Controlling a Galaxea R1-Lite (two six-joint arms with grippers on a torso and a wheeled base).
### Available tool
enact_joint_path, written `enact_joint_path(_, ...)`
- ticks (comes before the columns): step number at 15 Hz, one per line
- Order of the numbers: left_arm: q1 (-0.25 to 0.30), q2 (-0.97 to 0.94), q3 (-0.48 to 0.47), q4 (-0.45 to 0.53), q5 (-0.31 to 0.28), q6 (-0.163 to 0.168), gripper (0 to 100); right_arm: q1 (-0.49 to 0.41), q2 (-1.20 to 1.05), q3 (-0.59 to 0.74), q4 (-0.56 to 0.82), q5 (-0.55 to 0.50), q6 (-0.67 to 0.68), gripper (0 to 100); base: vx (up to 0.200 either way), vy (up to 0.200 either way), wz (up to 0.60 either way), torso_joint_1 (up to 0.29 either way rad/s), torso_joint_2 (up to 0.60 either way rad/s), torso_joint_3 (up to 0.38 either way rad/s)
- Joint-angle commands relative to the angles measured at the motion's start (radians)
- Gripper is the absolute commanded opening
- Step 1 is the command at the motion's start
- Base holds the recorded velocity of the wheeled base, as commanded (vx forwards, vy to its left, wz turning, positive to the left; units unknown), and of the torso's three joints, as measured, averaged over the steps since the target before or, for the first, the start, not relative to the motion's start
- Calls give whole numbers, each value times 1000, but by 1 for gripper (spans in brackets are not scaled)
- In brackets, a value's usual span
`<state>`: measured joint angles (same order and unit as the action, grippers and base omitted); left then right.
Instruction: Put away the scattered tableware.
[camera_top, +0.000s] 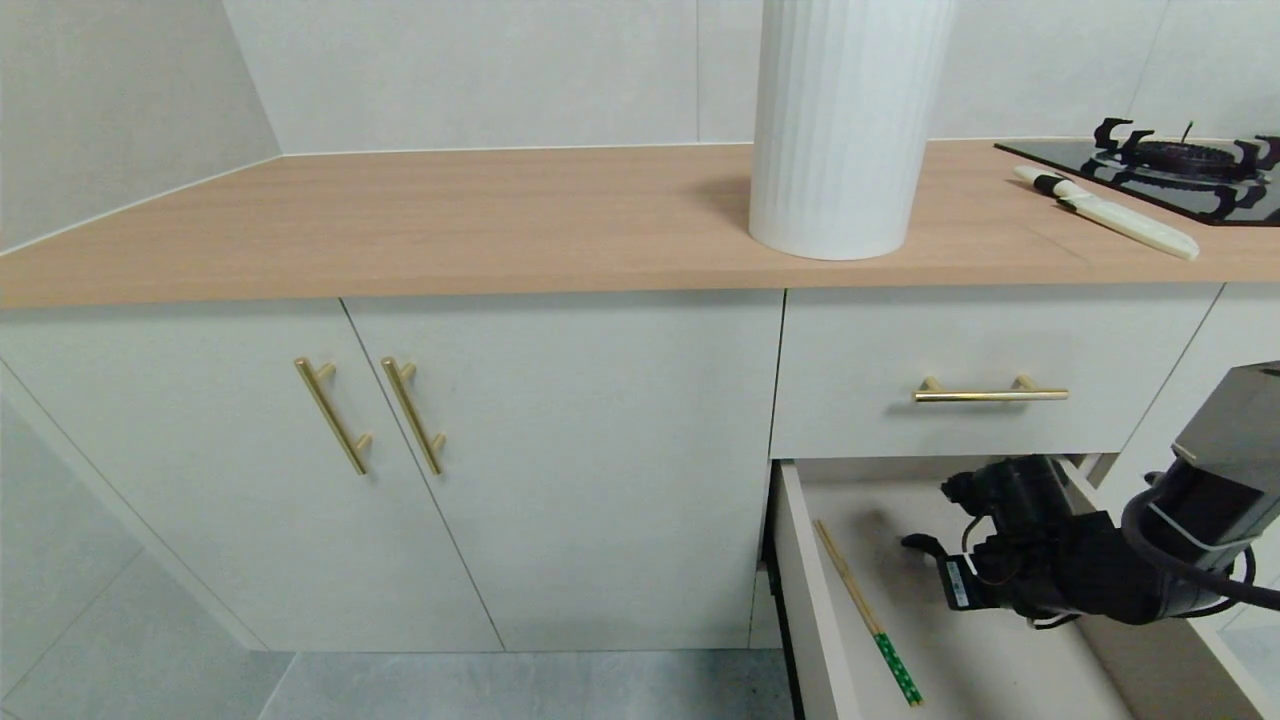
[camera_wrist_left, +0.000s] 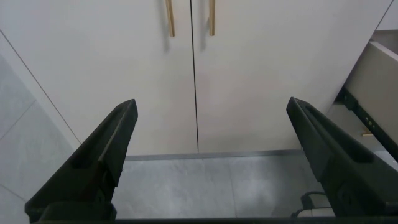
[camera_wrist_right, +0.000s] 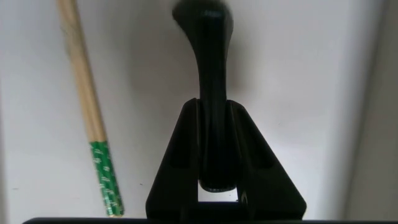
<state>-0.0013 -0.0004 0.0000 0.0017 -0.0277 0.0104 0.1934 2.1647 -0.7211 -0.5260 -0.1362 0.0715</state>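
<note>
Utensil (camera_wrist_right: 211, 74), black, type unclear, clamped in right fingers (camera_wrist_right: 180, 149) over drawer (camera_top: 805, 580).

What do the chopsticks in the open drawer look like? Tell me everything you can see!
The chopsticks look like a pair of thin, pale wooden sticks lying close together. They lie flat on the floor of the drawer, along its left wall. One end is green with tiny light dots and points toward the front. Nothing holds them. The right gripper, shut on a black utensil, is beside them but apart.
</note>
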Motion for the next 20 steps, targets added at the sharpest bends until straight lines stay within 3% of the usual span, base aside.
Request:
enact_joint_path(1,0,0,0,0,0,0,100,0,50,-1,0,-6,-2,0,0,0,0,0,0,0)
enact_joint_path(20,0,0,0,0,0,0,100,0,124,-5,-51,-26,-1,0,0,0,0,0,0,0)
